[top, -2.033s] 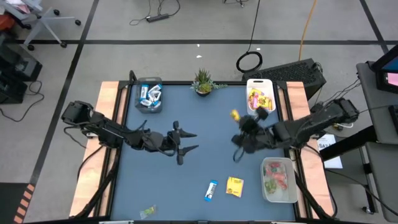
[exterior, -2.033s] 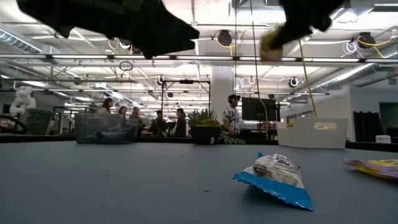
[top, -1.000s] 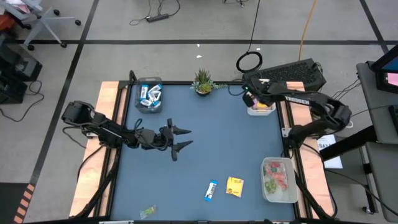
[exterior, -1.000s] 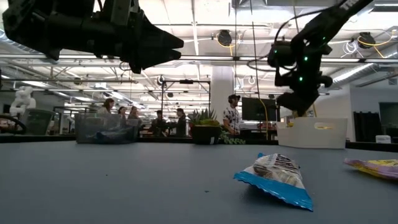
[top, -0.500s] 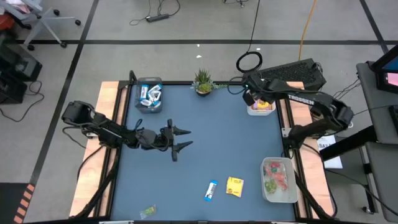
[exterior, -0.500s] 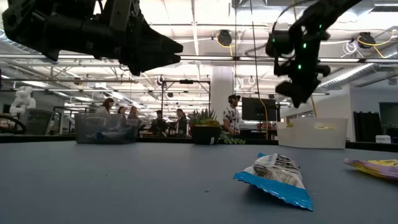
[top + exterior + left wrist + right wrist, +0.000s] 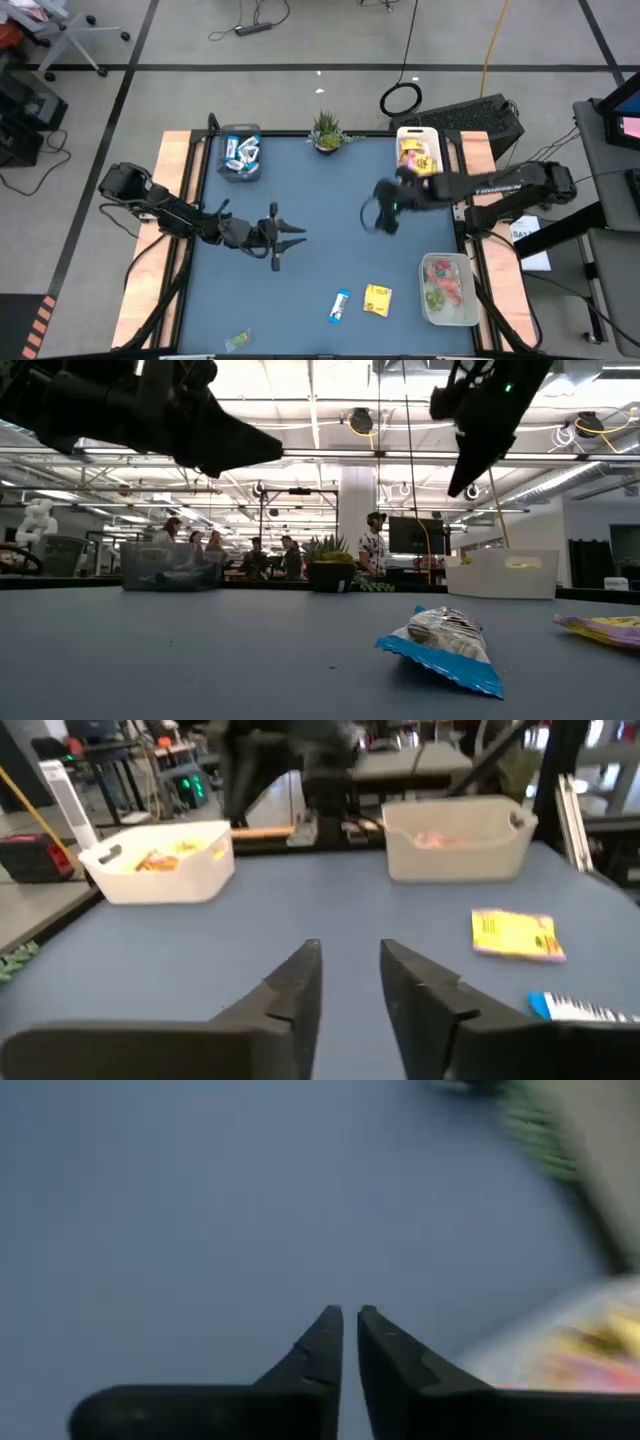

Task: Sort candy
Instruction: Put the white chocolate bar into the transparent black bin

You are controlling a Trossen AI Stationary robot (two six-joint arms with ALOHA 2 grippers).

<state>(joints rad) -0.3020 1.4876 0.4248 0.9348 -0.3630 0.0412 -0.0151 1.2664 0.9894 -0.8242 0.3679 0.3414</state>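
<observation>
Jaws: left point(image 7: 348, 982) slightly spread | right point(image 7: 349, 1332) nearly together, empty | yellow packet point(image 7: 512, 934) left-wrist-visible

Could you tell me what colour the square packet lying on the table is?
The square packet is yellow with pink print, clearest in the left wrist view.

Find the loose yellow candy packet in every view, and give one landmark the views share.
High view: yellow packet lies near the table's front edge, right of the blue-and-white bar.
Low view: at the far right edge.
Left wrist view: right of centre.
Right wrist view: not in it.
Shared landmark: the blue-and-white bar beside it.
</observation>
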